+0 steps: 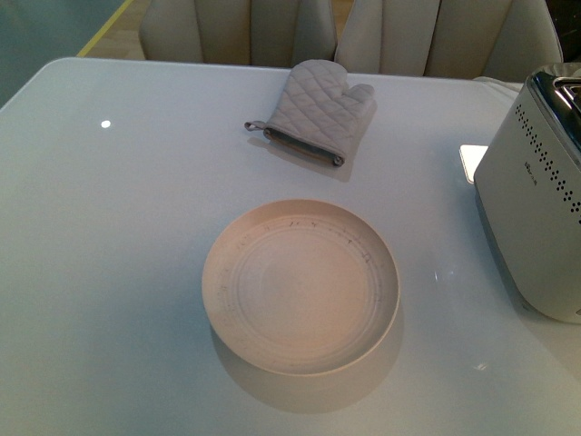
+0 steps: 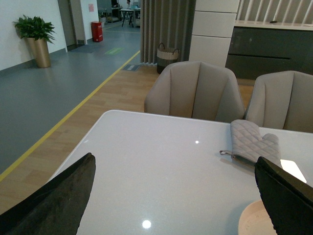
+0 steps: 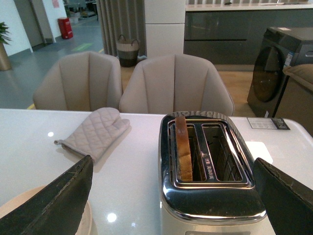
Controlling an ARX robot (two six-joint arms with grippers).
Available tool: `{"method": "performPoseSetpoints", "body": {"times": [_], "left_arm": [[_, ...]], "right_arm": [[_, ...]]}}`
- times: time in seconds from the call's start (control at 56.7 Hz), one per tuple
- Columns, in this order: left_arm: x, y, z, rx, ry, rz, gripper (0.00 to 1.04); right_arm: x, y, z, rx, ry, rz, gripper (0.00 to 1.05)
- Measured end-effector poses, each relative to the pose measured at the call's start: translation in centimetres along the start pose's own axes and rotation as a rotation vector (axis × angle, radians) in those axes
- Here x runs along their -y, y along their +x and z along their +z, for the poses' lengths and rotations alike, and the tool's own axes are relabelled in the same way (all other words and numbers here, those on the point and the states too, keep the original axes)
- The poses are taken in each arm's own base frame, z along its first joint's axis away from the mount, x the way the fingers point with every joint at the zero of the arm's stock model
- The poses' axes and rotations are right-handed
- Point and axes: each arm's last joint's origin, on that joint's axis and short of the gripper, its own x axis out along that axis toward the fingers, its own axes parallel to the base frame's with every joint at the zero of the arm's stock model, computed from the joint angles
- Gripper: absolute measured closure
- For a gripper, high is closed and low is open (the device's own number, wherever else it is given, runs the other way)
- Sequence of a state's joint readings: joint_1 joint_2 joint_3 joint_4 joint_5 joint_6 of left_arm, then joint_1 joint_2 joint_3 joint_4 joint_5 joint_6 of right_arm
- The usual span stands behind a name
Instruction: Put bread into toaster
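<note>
- Bread (image 3: 183, 147) upright in one slot of toaster (image 3: 210, 196) at right edge of table (image 1: 118, 272); second slot empty. Task judged essentially complete; lever position not visible.
- Right gripper (image 3: 171, 196) spread wide apart, empty, poised near toaster.
- Left gripper (image 2: 176, 196) likewise spread wide apart, empty.
- Toaster: boxy white, dotted sides, chrome top.
- Plate (image 1: 300, 287): round, cream, bare, mid-table.
- Oven mitt (image 1: 318, 111): quilted grey fabric, near far edge.

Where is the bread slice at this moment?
In the right wrist view the bread stands upright in one of the two slots of the toaster, the slot nearer the oven mitt. The plate holds nothing.
</note>
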State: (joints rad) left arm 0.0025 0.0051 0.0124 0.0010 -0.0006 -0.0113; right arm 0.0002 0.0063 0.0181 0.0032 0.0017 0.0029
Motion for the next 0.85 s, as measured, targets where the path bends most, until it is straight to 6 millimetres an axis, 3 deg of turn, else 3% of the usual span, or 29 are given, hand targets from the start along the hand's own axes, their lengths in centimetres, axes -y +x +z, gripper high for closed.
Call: {"method": "performPoseSetpoints", "body": {"times": [0.847], "left_arm": [[0.00, 0.00, 0.00, 0.000, 0.000, 0.000, 0.07]], "right_arm": [[0.00, 0.00, 0.00, 0.000, 0.000, 0.000, 0.09]]}}
